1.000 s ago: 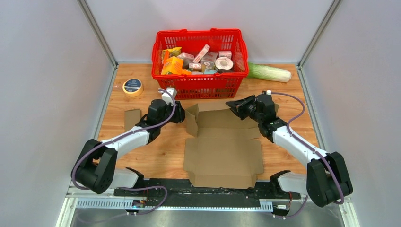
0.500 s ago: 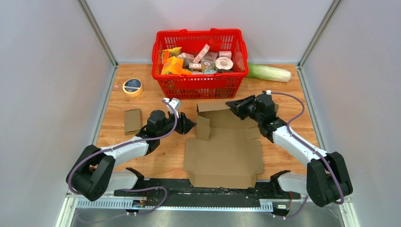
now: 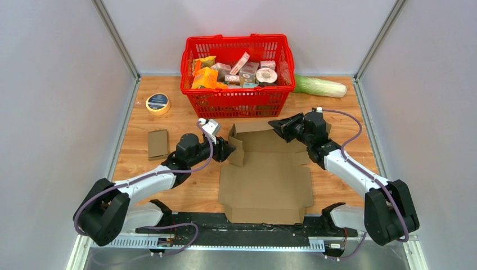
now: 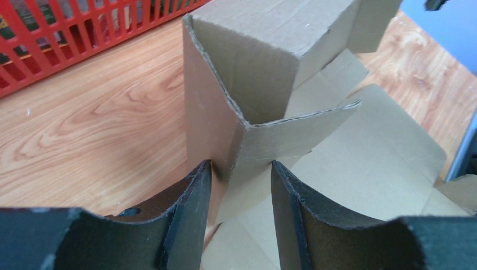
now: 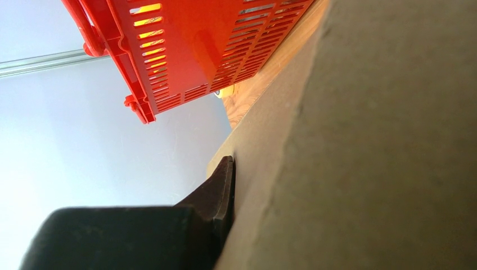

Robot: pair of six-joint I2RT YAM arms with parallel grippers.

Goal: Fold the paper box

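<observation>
2 arms worked a flat-cut paper box (image 3: 264, 180) on the wooden table (image 3: 191, 188), just in front of a red basket (image 3: 239, 104). At far left lay a roll of tape (image 3: 158, 103) and a cardboard scrap (image 3: 158, 144), well apart from the job. The left gripper (image 3: 226, 149) stood with its fingers (image 4: 188, 214) spread, straddling the foot of a raised side flap (image 4: 219, 124) without clamping it. The box's base lay flat in the middle. At right, the right gripper (image 3: 278, 126) was pressed together on the upright rear wall (image 3: 253, 127), pinching thin card. The board looked light, stiff across its panels and likely to bend only at the creases. It seemed best taken by a flap edge, since a hard squeeze could dent it.
</observation>
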